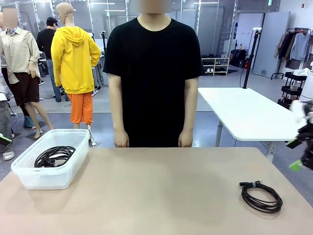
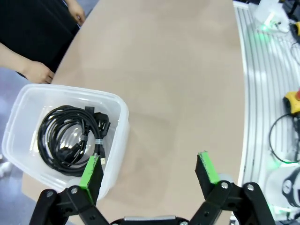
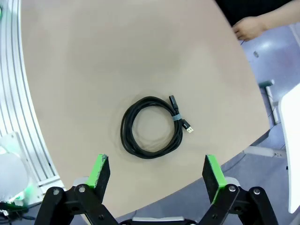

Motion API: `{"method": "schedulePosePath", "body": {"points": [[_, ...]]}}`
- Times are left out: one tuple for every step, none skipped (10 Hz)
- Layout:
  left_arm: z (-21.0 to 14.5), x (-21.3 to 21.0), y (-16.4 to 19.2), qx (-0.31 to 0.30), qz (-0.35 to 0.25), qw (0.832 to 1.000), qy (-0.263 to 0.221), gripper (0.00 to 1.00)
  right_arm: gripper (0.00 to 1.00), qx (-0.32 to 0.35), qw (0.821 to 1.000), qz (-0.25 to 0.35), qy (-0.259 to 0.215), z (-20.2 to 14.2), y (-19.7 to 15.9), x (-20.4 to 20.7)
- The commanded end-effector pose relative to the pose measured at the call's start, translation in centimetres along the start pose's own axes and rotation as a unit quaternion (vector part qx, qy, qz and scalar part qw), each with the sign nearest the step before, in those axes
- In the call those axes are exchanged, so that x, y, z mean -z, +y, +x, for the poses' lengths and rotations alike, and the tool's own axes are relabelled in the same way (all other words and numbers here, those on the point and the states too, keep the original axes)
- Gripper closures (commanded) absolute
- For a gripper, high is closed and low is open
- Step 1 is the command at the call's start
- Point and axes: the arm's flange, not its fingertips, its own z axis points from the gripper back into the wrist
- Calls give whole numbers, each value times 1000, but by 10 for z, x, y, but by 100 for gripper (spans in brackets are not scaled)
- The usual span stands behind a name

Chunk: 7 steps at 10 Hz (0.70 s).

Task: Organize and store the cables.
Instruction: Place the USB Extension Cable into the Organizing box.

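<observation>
One coiled black cable (image 1: 261,196) (image 3: 152,127) lies on the beige table at the front right, bound with a small grey tie. More coiled black cables (image 1: 54,156) (image 2: 72,139) rest inside a clear plastic bin (image 1: 30,177) (image 2: 118,137) at the table's left. My right gripper (image 3: 155,171) hovers open high above the lone coil; its green pads (image 1: 295,165) peek in at the front view's right edge. My left gripper (image 2: 150,168) hangs open above the table beside the bin, one finger over the bin's rim.
A person in a black shirt (image 1: 152,58) stands at the far edge, hands (image 1: 121,140) hanging by the table. A white table (image 1: 249,112) stands behind on the right. Aluminium rails (image 3: 18,117) border my side of the table.
</observation>
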Motion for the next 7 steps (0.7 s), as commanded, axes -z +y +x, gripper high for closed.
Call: {"method": "schedulePosePath", "body": {"points": [[2, -1, 1, -9, -1, 1000, -4, 0, 0, -15, 997, 27, 76, 15, -30, 38], [2, -1, 1, -9, -1, 1000, -4, 0, 0, -24, 994, 34, 100, 21, -36, 55], [2, -1, 1, -9, -1, 1000, -4, 0, 0, -30, 992, 57, 112, 21, -41, 71], [2, -1, 1, -9, -1, 1000, -4, 0, 0, -27, 989, 69, 125, 19, -47, 87], [2, -1, 1, -9, -1, 1000, -4, 0, 0, -29, 988, 87, 126, 15, -53, 107], [2, -1, 1, -9, -1, 1000, -4, 0, 0, -31, 986, 96, 133, 10, -58, 125], [2, -1, 1, -9, -1, 1000, -4, 0, 0, -27, 984, 112, 135, 5, -61, 145]]}}
